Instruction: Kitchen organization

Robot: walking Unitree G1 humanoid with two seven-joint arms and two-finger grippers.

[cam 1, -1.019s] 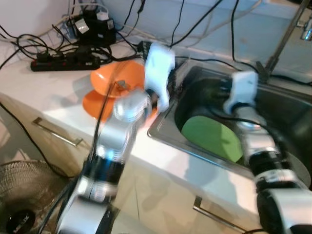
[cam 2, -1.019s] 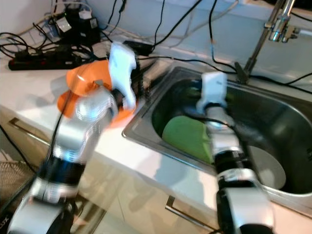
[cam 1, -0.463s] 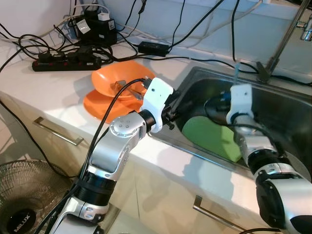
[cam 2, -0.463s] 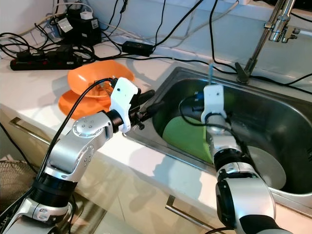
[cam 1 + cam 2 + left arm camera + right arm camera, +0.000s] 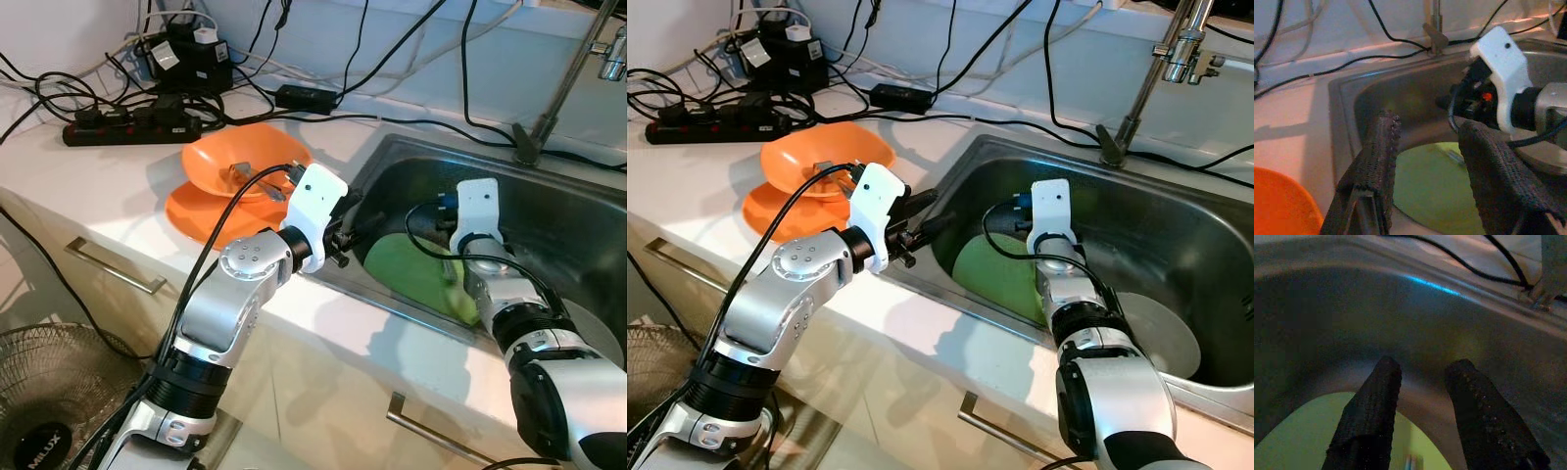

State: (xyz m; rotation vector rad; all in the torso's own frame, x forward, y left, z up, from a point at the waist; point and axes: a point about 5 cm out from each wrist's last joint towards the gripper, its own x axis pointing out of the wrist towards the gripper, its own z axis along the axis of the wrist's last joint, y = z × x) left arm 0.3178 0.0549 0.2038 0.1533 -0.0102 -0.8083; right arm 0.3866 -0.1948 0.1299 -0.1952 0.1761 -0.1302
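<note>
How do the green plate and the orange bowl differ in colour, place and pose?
The green plate lies in the steel sink, leaning against its near wall; the orange bowl sits on the white counter atop an orange plate. The green plate is flat, the orange bowl deeper. The left pincer faces the green plate, not the bowl. Both are tableware.

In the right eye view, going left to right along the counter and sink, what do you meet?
Power strip → orange bowls → left gripper → green plate → right gripper → grey plate.
</note>
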